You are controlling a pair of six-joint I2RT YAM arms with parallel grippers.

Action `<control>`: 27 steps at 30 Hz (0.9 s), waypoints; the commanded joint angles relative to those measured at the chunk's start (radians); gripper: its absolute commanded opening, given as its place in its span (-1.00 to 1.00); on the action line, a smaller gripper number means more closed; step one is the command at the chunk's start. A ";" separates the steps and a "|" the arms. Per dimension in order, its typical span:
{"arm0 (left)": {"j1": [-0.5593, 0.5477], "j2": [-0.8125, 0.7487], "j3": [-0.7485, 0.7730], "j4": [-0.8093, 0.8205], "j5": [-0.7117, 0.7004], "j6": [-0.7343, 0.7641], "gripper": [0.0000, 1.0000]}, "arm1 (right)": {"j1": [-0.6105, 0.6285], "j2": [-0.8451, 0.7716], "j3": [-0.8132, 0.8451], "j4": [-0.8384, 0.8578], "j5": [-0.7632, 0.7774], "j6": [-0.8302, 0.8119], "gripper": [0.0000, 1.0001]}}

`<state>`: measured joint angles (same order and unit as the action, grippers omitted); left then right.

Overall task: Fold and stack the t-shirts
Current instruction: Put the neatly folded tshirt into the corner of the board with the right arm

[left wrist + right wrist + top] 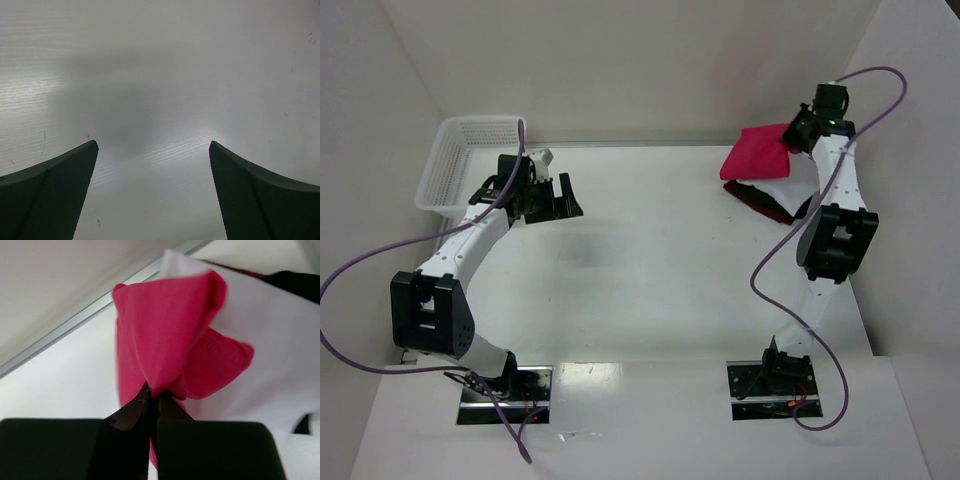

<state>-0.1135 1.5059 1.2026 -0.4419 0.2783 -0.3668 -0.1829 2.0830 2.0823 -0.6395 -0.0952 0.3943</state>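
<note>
- A white mesh basket (440,180) is seen at one far corner of the tabletop (660,270); every place below is given from it.
- The three t-shirts are piled well apart from the basket, across the tabletop at the opposite far corner.
- The red t-shirt (756,155) is found on top of that pile, bunched and partly raised off it.
- The white t-shirt (788,188) is spread under the red one, and most of it shows on the side of the pile turned away from the basket.
- The dark t-shirt (770,207) is laid at the bottom, and only a thin edge of it shows along the pile's near side.
- The right fingers (127,415) are pressed together on a fold of the red t-shirt (165,340), whose cloth flares out beyond the tips in the wrist view, over the white t-shirt (280,340).
- The left fingers (568,198) are held just beside the basket, on its side toward the pile.
- The left fingers (55,190) are spread wide, and only bare tabletop (160,75) is seen between them.
</note>
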 commanded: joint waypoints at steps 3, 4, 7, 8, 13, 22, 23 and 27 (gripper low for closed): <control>0.006 0.016 0.046 0.022 0.048 0.009 0.98 | -0.092 -0.156 -0.018 0.055 -0.024 -0.014 -1.00; 0.006 0.016 0.046 0.022 0.048 0.009 0.98 | -0.092 -0.156 -0.018 0.055 -0.024 -0.014 -1.00; 0.006 0.016 0.046 0.022 0.058 0.009 0.98 | -0.092 -0.156 -0.018 0.044 0.012 -0.014 -1.00; 0.006 0.016 0.046 0.022 0.058 0.009 0.98 | -0.092 -0.156 -0.028 0.044 0.024 -0.014 -1.00; 0.006 0.016 0.046 0.022 0.058 0.009 0.98 | -0.102 -0.175 -0.067 0.044 0.087 -0.014 -1.00; 0.006 0.016 0.028 0.031 0.067 0.018 0.98 | -0.102 -0.245 -0.234 0.064 0.345 -0.005 -0.68; 0.006 0.007 0.028 0.031 0.067 0.019 0.98 | -0.102 -0.245 -0.234 0.064 0.345 -0.005 -0.43; 0.006 -0.003 0.028 0.031 0.076 0.019 0.98 | -0.102 -0.291 -0.234 0.077 0.345 -0.005 0.85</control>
<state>-0.1135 1.5063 1.2156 -0.4374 0.3264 -0.3664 -0.2794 1.9186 1.8385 -0.6224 0.1890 0.3985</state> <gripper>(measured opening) 0.992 0.875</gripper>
